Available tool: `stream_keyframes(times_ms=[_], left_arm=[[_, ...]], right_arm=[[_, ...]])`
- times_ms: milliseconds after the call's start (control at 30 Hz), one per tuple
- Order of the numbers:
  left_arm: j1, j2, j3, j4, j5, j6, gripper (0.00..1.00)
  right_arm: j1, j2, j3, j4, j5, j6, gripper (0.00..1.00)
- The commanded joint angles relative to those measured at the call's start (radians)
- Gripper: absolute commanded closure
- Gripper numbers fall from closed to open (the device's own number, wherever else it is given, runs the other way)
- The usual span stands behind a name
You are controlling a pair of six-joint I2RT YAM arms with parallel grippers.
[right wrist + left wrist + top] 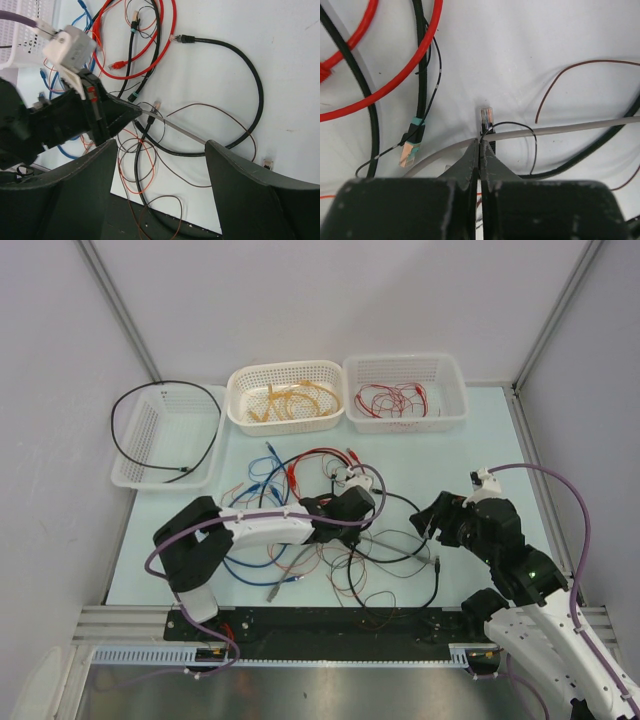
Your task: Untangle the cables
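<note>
Overhead looks down; close wrist views share the cables [570, 127].

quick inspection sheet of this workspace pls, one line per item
surface: pale table, tangle at its middle
job's things: tangled cables in red, blue, black, grey and brown; more lie in three white baskets
clutter: nothing seen
hands: left hand shut on thin dark wire; right hand open, holding nothing
cables: purple hoses run along both arms
surroundings: white walls; metal rail at the near edge
</note>
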Motion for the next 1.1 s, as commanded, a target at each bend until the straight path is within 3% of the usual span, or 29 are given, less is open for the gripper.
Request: stream_keyframes(times_ms=[0,333,700,933,1067], left_arm=[[0.002,-0.159,0.049,-0.041,-0.068,0.043,1.00],[0.011,-0.419,0.370,-0.186,-0.189,0.213,1.00],[0.051,-0.427,0.830,-0.308,-0.330,0.408,1.00],[0.176,-0.413,0.967,-0.390,-0.355,0.408,1.00],[0.190,-0.404,1.046,-0.369,-0.349,0.429,1.00]], right_arm=[[-0.003,-0.009,0.035,0.009,0.005,-0.010,0.24],[-0.001,-0.038,0.036,0.066,-0.039,0.010,0.25],[-0.003,-0.017,0.062,0.093,-0.053,0.008,0.25],[-0.003,-0.024,0.065,0.095,-0.053,0.006,0.25],[-0.003,0.003,0.065,0.142,-0.082,0.008,0.24]])
